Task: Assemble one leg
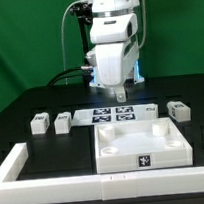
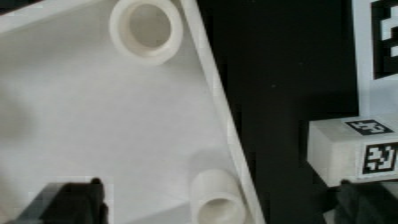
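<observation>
four stubby white plastic legs, each a small block with a black-and-white square tag, lie on the black counter (image 1: 33, 141) in the exterior view. read from the centre of the large white square panel (image 1: 145, 154) with corner sockets, the first leg (image 1: 38, 123) sits between nine and ten o'clock. the second leg (image 1: 63, 121) sits at ten o'clock, the third leg (image 1: 154, 107) just past twelve o'clock, and the fourth leg (image 1: 177, 108) between one and two o'clock. the flat white marker board (image 1: 113, 114) lies at eleven o'clock of the panel, between the two pairs of legs. a low white rail (image 1: 15, 163) borders the counter at nine o'clock. the white robot arm (image 1: 113, 39) stands at twelve o'clock, its pincer (image 1: 117, 92) raised clear of the counter and touching nothing. in the wrist view the dark fingers (image 2: 71, 200) stand spread wide with nothing pinched, and the panel's smooth face with two round sockets (image 2: 146, 25) lies under them. one leg (image 2: 361, 150) stands just beside the panel's edge but apart from it, with tags on two faces. which of the four it is cannot be told.
</observation>
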`<state>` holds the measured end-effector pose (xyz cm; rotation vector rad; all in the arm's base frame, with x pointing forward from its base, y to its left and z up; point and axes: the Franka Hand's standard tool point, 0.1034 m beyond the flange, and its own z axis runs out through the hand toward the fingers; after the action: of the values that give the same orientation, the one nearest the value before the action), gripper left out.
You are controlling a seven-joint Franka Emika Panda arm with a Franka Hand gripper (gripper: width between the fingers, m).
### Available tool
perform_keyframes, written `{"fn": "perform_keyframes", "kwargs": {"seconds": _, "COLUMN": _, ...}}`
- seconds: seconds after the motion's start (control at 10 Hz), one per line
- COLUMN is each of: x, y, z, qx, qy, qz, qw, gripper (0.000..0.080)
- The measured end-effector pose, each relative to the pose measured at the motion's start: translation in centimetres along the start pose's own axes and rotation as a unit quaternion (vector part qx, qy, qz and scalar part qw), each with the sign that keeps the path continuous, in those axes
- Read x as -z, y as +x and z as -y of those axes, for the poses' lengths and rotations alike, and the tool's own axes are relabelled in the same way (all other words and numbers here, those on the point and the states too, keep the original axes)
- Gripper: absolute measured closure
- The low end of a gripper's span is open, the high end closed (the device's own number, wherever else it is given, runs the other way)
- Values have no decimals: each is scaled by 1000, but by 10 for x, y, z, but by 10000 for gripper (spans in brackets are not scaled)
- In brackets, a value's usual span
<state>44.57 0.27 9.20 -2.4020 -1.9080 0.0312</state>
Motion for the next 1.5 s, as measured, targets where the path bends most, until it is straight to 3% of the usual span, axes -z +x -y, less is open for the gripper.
{"fn": "perform_keyframes", "kwargs": {"seconds": 0.2, "x": -15, "y": -1, "z": 5, "qx": 112, "qy": 8, "qz": -4, "qw": 994, "gripper": 150}}
{"fn": "perform_keyframes", "kwargs": {"seconds": 0.3, "x": -26, "y": 4, "z": 4, "qx": 149, "qy": -1, "qz": -5, "qw": 989, "gripper": 150}}
{"fn": "perform_keyframes", "kwargs": {"seconds": 0.5, "x": -52, "y": 3, "z": 7, "qx": 162, "qy": 4, "qz": -4, "qw": 987, "gripper": 150}}
{"fn": "perform_keyframes", "kwargs": {"seconds": 0.7, "x": -75, "y": -3, "z": 10, "qx": 163, "qy": 19, "qz": -2, "qw": 986, "gripper": 150}}
{"fn": "perform_keyframes", "kwargs": {"seconds": 1.0, "x": -82, "y": -3, "z": 10, "qx": 146, "qy": 28, "qz": 4, "qw": 989, "gripper": 150}}
{"fn": "perform_keyframes", "kwargs": {"seconds": 1.2, "x": -81, "y": -3, "z": 10, "qx": 125, "qy": 27, "qz": 5, "qw": 992, "gripper": 150}}
{"fn": "perform_keyframes", "kwargs": {"seconds": 1.3, "x": -82, "y": -4, "z": 10, "qx": 124, "qy": 28, "qz": 5, "qw": 992, "gripper": 239}}
{"fn": "perform_keyframes", "kwargs": {"seconds": 1.4, "x": -82, "y": -4, "z": 10, "qx": 123, "qy": 28, "qz": 5, "qw": 992, "gripper": 422}}
{"fn": "perform_keyframes", "kwargs": {"seconds": 1.5, "x": -82, "y": -4, "z": 10, "qx": 123, "qy": 28, "qz": 5, "qw": 992, "gripper": 557}}
